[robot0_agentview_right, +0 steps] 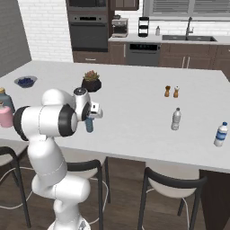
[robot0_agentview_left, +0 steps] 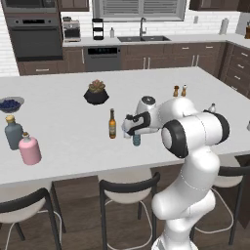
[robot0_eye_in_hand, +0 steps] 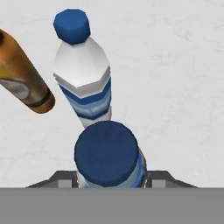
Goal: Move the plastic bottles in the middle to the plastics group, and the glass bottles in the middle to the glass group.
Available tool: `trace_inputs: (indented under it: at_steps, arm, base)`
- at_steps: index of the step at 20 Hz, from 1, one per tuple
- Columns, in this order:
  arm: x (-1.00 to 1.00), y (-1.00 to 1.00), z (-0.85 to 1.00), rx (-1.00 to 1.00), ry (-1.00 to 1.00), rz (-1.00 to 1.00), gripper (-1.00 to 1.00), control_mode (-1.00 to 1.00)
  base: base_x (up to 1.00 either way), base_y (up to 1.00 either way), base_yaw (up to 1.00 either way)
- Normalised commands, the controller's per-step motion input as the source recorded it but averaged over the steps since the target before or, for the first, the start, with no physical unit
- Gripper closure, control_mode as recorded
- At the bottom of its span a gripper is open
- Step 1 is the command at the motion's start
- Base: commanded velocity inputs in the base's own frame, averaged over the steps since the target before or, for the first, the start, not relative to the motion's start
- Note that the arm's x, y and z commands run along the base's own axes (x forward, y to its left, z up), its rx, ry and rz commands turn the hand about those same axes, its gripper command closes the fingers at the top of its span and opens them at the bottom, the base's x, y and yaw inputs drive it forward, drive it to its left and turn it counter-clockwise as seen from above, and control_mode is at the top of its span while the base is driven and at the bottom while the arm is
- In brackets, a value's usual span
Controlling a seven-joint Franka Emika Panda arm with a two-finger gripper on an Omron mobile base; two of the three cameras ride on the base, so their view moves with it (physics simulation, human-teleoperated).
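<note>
**Gripper set over the short blue bottle, grasp not yet confirmed**

In the hand view the gripper (robot0_eye_in_hand: 112, 180) straddles the short teal-blue bottle (robot0_eye_in_hand: 109, 154), one finger on each side of its body just below the dark blue cap. I cannot tell whether the jaws are pressing on it or are only beside it.

I judge this to be the pick-up of a plastic bottle. The next move calls for a firm close, a straight lift, and then a carry to the robot's right.

Just beyond it stands a taller blue-labelled bottle (robot0_eye_in_hand: 84, 74), and beside that the amber glass bottle (robot0_eye_in_hand: 22, 78). That makes two plastic and one glass in the middle of the island counter (robot0_agentview_left: 68, 161).

The plastics group, well apart to the right, counts two: a clear bottle (robot0_agentview_right: 176, 119) and a blue-labelled one (robot0_agentview_right: 220, 134). The glass group on the left counts two: the pink bottle (robot0_agentview_left: 30, 149) and the grey-blue corked bottle (robot0_agentview_left: 13, 133).
</note>
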Motion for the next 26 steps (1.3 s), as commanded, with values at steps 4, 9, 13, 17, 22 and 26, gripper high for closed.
trace_inputs:
  at_steps: [4, 9, 13, 17, 22, 26]
  arm:
    - [-0.11, -0.57, 0.19, 0.00, 0.00, -0.01, 1.00, -1.00]
    - [-0.35, -0.93, 0.41, 0.04, 0.00, -0.05, 1.00, -1.00]
    - [-0.29, -1.00, 0.32, 0.04, 0.00, -0.07, 1.00, -1.00]
    - [-0.23, -1.00, 0.16, 0.02, 0.00, -0.11, 1.00, -1.00]
    - [-0.17, -1.00, 0.10, 0.00, 0.00, -0.14, 1.00, -1.00]
    - [-0.05, -1.00, 0.08, 0.00, 0.00, -0.17, 1.00, -1.00]
  base:
    - [0.00, 0.00, 0.00]
    - [0.00, 0.00, 0.00]
    - [0.00, 0.00, 0.00]
    - [0.00, 0.00, 0.00]
    - [0.00, 0.00, 0.00]
    - [0.00, 0.00, 0.00]
